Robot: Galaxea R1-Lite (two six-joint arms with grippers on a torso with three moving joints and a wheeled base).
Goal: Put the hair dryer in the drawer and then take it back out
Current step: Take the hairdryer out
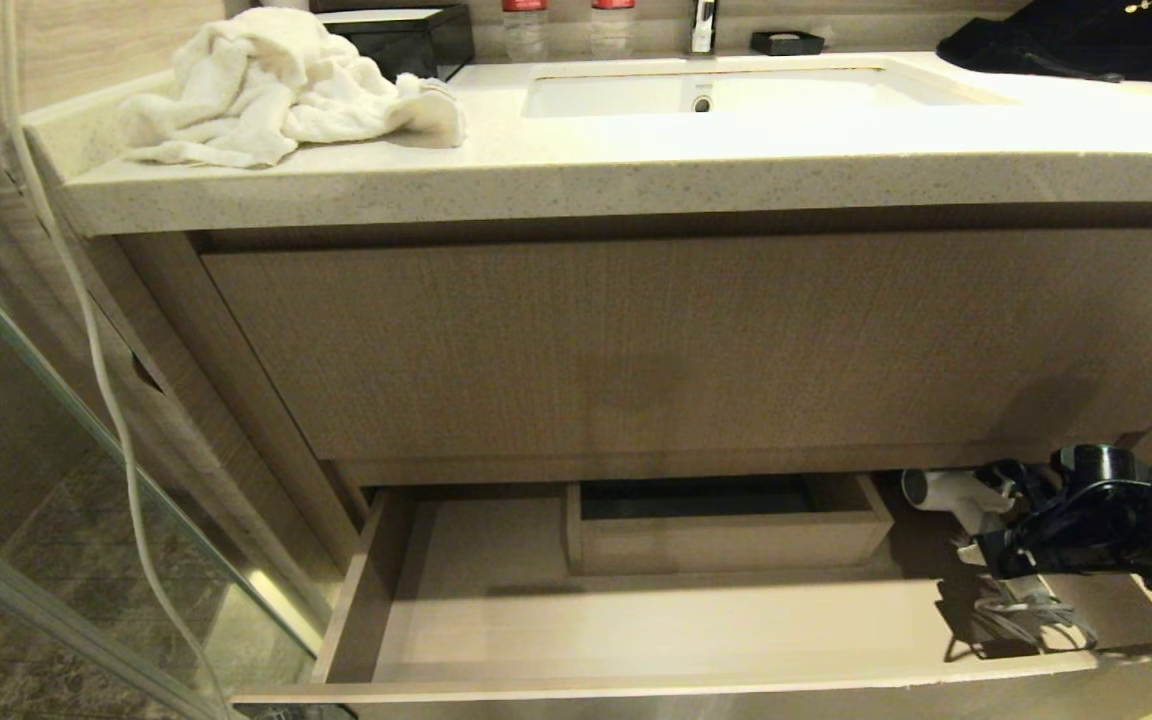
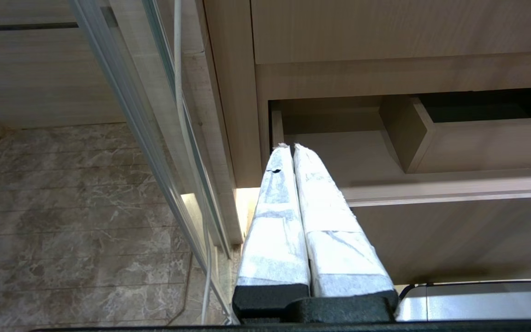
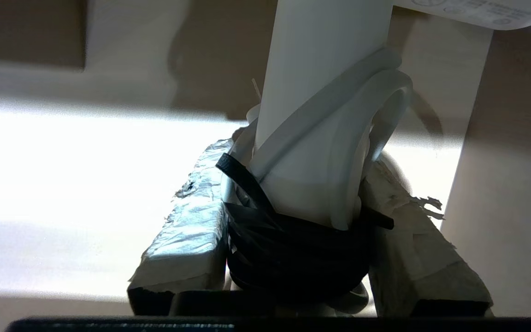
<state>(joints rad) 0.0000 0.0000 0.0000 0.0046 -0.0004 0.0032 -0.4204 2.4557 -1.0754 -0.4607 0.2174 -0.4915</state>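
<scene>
A speckled stone worktop [image 1: 576, 180] tops the open wood-grain drawer [image 1: 636, 630]; at the drawer's right end, the right claw [image 3: 302, 216] clamps the smooth white hair dryer [image 3: 321, 115]; the left claw [image 2: 293, 152] is closed.

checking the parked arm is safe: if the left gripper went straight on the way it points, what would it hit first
Likely the drawer. The left gripper, jaws shut, points into the drawer's open left end, so it would probably cross the front edge and meet the pale floor or the back wall inside. Depth is hard to judge from the wrist view.

A crumpled white towel [image 1: 281, 90] lies on the speckled countertop [image 1: 636, 170] left of the sink [image 1: 706, 92]; a black box [image 1: 406, 38] stands behind the towel.
</scene>
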